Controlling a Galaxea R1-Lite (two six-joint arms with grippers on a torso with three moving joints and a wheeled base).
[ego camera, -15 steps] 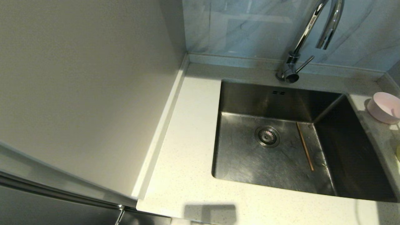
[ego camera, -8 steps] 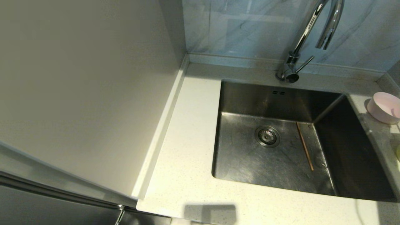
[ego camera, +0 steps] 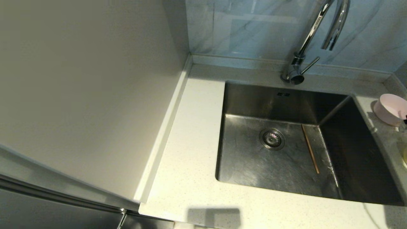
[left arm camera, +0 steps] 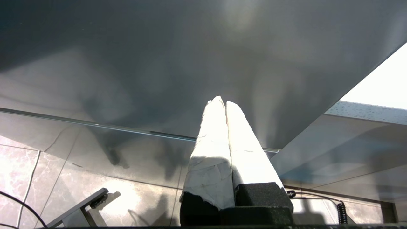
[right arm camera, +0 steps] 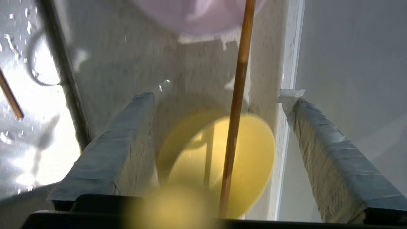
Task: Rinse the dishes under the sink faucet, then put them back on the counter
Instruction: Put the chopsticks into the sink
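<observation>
Speckled counter (ego camera: 190, 133) right of the sink (ego camera: 279, 105) holds the pink bowl (ego camera: 389, 109), yellow bowl (right arm camera: 222, 165) and one chopstick (right arm camera: 237, 105) — right gripper (right arm camera: 219, 105) spread wide above, empty. Second chopstick (ego camera: 310, 149) lies in the basin, unfinished. Left gripper (left arm camera: 221, 105) pinched, parked.

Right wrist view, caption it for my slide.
Open right pincer above yellow bowl with a chopstick across it, pink bowl beyond.
</observation>
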